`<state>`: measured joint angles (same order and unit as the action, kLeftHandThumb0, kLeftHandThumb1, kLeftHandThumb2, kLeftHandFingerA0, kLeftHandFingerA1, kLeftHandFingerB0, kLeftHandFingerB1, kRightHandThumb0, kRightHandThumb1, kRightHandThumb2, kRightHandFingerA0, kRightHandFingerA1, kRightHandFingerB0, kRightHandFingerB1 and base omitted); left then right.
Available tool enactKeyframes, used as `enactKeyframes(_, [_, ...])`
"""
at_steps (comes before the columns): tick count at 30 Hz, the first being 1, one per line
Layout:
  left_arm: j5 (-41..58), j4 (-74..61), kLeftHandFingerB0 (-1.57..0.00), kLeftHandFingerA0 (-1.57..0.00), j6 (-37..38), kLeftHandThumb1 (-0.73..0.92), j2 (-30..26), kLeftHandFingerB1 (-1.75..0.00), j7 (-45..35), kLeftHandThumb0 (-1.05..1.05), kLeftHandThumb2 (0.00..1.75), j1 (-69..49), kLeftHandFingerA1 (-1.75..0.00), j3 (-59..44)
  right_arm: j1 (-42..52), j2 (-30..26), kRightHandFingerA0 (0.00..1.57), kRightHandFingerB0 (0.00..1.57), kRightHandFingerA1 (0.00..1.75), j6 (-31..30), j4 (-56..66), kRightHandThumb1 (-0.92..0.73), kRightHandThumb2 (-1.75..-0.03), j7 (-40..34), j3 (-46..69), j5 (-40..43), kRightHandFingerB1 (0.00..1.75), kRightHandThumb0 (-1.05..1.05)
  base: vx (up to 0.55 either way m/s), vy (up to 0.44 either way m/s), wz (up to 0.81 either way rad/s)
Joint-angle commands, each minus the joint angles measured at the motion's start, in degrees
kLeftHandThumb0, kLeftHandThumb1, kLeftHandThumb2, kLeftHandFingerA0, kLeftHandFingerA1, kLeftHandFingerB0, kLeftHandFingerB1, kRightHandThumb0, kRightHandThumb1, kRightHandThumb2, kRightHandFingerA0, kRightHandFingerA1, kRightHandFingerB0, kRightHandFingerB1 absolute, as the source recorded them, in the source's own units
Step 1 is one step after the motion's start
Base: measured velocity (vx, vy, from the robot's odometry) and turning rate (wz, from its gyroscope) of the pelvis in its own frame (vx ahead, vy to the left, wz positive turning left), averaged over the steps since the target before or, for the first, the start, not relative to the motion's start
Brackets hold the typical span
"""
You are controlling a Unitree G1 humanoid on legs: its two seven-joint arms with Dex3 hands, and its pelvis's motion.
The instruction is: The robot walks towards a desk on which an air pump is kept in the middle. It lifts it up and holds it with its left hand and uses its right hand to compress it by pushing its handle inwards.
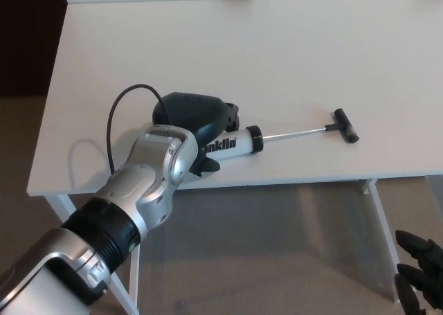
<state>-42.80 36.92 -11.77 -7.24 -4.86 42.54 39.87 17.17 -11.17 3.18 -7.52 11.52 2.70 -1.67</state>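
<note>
White air pump (232, 145) lies handle (344, 125) rightward, tilted.

Left arm (118, 211) clad in rounded silver-grey metal shells with a soft sheen, broken near the lower left by a black ribbed ring with a small yellow-green mark on it. Below that ring, a wider pale silver segment with a dark slot along its edge. Wrist housing (160, 156) rounded, with a smooth curved silver cover. Thin black cable (114, 114) looping up in an arc from the wrist area. Left hand (197, 118) covered by a smooth dark grey, domed shell, with black finger parts showing underneath. Right hand (419, 277) matte black, seen only as thick, segmented, rounded fingers at the bottom right corner.
</note>
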Motion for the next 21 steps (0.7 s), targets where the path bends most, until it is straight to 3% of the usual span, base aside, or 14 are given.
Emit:
enactKeyframes(1, [-2.46, 4.44, -0.69, -0.78, 9.68, 0.86, -1.35, -0.69, 15.33, -0.37, 0.70, -1.81, -1.63, 0.05, -0.67, -0.41, 0.10, 0.00, 0.49, -1.44, 1.00, -0.75, -1.06, -0.45, 0.45, 0.28, 0.34, -0.71, 0.00, 0.000, 0.00])
enactKeyframes(3, [-2.65, 4.79, -0.69, -0.77, 9.86, 0.85, -1.27, -0.75, 15.85, -0.38, 0.69, -1.80, -1.64, 0.26, -0.78, -0.34, 0.06, 0.00, 0.47, -1.38, 1.00, -0.76, -1.07, -0.35, 0.53, 0.50, 0.33, -0.73, 0.00, 0.000, 0.00])
enactKeyframes(4, [-2.73, 5.18, -0.69, -0.80, 10.12, 0.84, -1.14, -0.57, 16.25, -0.37, 0.69, -1.88, -1.63, 0.44, -0.90, -0.40, 0.01, 0.00, 0.46, -1.30, 1.05, -0.76, -1.10, -0.11, 0.63, 0.75, 0.35, -0.65, 0.00, 0.000, 0.00])
enactKeyframes(9, [-2.65, 6.26, -0.68, -0.80, 10.61, 0.85, -0.82, -0.58, 17.28, -0.38, 0.70, -1.91, -1.62, 0.58, -1.11, -0.46, 0.01, 0.01, 0.46, -1.08, 1.02, -0.76, -1.10, 0.21, 0.75, 1.06, 0.35, -0.65, 0.00, 0.000, 0.00])
enactKeyframes(10, [-2.70, 6.82, -0.62, -0.80, 10.56, 0.90, -0.70, -0.96, 17.82, -0.36, 0.72, -2.08, -1.58, 0.63, -1.26, -0.42, 0.09, 0.00, 0.48, -1.01, 0.93, -0.76, -1.07, 0.03, 0.66, 0.85, 0.34, -0.73, 0.00, 0.000, 0.00])
enactKeyframes(12, [-2.73, 7.31, -0.62, -0.80, 10.58, 0.90, -0.60, -0.96, 18.26, -0.36, 0.72, -2.18, -1.58, 0.66, -1.37, -0.39, 0.09, 0.00, 0.48, -0.97, 0.87, -0.76, -1.07, -0.10, 0.60, 0.69, 0.34, -0.73, 0.00, 0.000, 0.00])
enactKeyframes(13, [-2.66, 8.29, -0.72, -0.84, 10.82, 0.87, -0.34, -0.70, 18.85, -0.35, 0.65, -2.29, -1.48, 0.71, -1.49, -0.29, 0.04, 0.00, 0.46, -1.11, 0.90, -0.75, -1.10, -0.20, 0.59, 0.68, 0.35, -0.67, 0.00, 0.000, 0.00])
enactKeyframes(14, [-2.59, 9.04, -0.72, -0.84, 11.05, 0.87, -0.15, -0.70, 19.30, -0.35, 0.65, -2.34, -1.48, 0.73, -1.56, -0.22, 0.04, 0.00, 0.46, -1.21, 0.92, -0.75, -1.10, -0.25, 0.59, 0.71, 0.35, -0.67, 0.00, 0.000, 0.00])
enactKeyframes(15, [-1.42, 10.25, -0.78, -0.84, 11.48, 0.72, 0.50, -0.57, 19.18, -0.28, 0.64, -2.35, -1.59, -0.08, -1.70, -0.18, 0.02, 0.02, 0.45, -1.20, 0.90, -0.76, -1.10, -0.27, 0.58, 0.72, 0.35, -0.65, 0.00, 0.000, 0.00])
enactKeyframes(16, [-0.01, 11.68, -0.78, -0.84, 12.06, 0.72, 1.27, -0.57, 19.02, -0.28, 0.64, -2.30, -1.59, -1.12, -1.86, -0.17, 0.02, 0.02, 0.45, -1.13, 0.85, -0.76, -1.10, -0.27, 0.56, 0.69, 0.35, -0.65, 0.00, 0.000, 0.00])
enactKeyframes(17, [1.08, 12.53, -0.47, -0.70, 12.08, 0.73, 1.78, -1.57, 18.40, -0.17, 0.57, -2.16, -1.75, -2.03, -1.84, -0.10, 0.02, 0.01, 0.45, -1.32, 1.08, -0.76, -1.10, -0.31, 0.54, 0.71, 0.35, -0.65, 0.00, 0.000, 0.00])
enactKeyframes(18, [1.65, 13.13, -0.47, -0.70, 12.11, 0.73, 2.09, -1.57, 18.05, -0.17, 0.57, -2.03, -1.75, -2.59, -1.81, -0.05, 0.02, 0.01, 0.45, -1.48, 1.26, -0.76, -1.10, -0.33, 0.53, 0.73, 0.35, -0.65, 0.00, 0.000, 0.00])
enactKeyframes(19, [5.68, 13.87, -0.57, -0.74, 12.29, 0.75, 2.99, -1.63, 14.64, 0.02, 0.56, -1.75, -1.74, -5.89, -1.70, -0.04, 0.02, 0.02, 0.45, -1.19, 1.42, -0.75, -1.10, -0.32, 0.56, 0.76, 0.37, -0.65, 0.00, 0.000, 0.00])
enactKeyframes(21, [8.56, 14.54, -0.57, -0.74, 12.56, 0.75, 3.67, -1.63, 12.22, 0.02, 0.56, -1.50, -1.74, -8.35, -1.62, -0.04, 0.02, 0.02, 0.45, -0.98, 1.53, -0.75, -1.10, -0.30, 0.58, 0.79, 0.37, -0.65, 0.00, 0.000, 0.00])
